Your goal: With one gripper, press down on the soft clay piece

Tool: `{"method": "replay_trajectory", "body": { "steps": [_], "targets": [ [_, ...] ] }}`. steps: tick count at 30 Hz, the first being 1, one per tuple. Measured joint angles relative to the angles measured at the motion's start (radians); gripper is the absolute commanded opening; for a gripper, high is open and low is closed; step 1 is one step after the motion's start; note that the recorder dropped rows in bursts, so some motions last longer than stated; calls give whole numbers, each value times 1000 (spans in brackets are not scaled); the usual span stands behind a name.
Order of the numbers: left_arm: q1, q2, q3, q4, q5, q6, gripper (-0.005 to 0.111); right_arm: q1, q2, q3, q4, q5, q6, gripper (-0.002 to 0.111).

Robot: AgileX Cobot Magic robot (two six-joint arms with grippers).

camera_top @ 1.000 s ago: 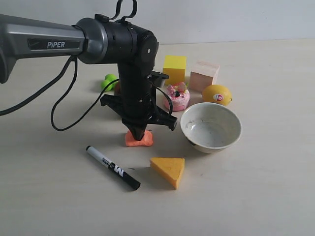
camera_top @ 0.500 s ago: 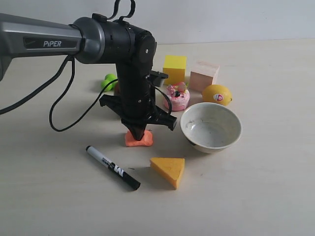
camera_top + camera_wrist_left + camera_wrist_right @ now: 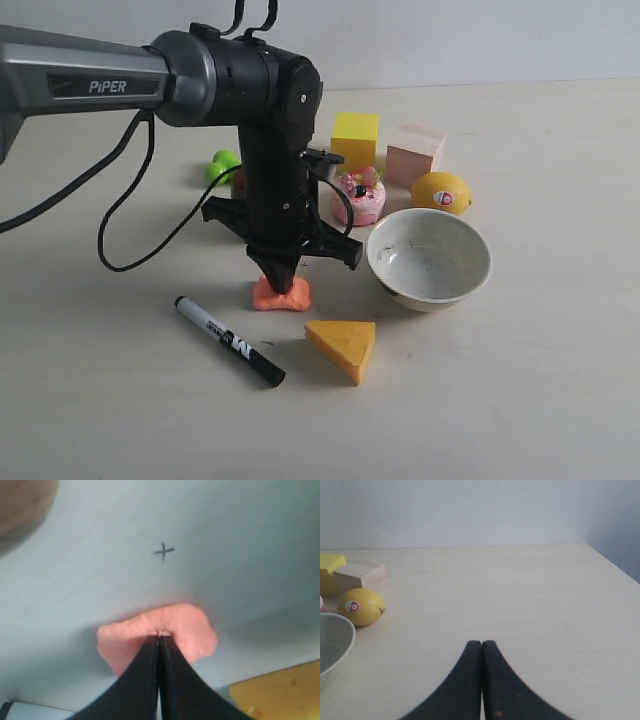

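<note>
The soft clay piece (image 3: 281,295) is a small flat salmon-orange lump on the table, between the marker and the bowl. My left gripper (image 3: 281,286) points straight down with its jaws shut, and their joined tip is pushed into the top of the clay. In the left wrist view the clay (image 3: 192,627) bulges out on both sides of the gripper (image 3: 159,637) tip. My right gripper (image 3: 481,643) is shut and empty above bare table, and it does not show in the exterior view.
A yellow-orange cheese wedge (image 3: 343,345) and a black marker (image 3: 229,340) lie in front of the clay. A white bowl (image 3: 428,258) stands to its right. Behind are a pink cake toy (image 3: 359,196), lemon (image 3: 440,192), yellow block (image 3: 355,139), pinkish wooden block (image 3: 414,153) and a green object (image 3: 221,166).
The left gripper has risen a little, and the clay now looks flatter and sits slightly nearer the front. The other objects have not moved.
</note>
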Motion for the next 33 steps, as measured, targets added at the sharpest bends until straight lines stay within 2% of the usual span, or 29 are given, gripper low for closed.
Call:
{"method": "replay_trajectory", "body": {
  "steps": [11,19,25,30,33],
  "targets": [
    [0,-47,0,13,-12,-2,0,0,0,0,0,0,0,0],
    [-4,-157,32,69,-118,-32,0,0,0,0,0,0,0,0],
    [-47,-345,214,156,-334,-94,0,0,0,0,0,0,0,0],
    [-97,-587,413,251,-535,-188,0,0,0,0,0,0,0,0],
    [-118,-734,505,338,-611,-252,0,0,0,0,0,0,0,0]
  ]
}}
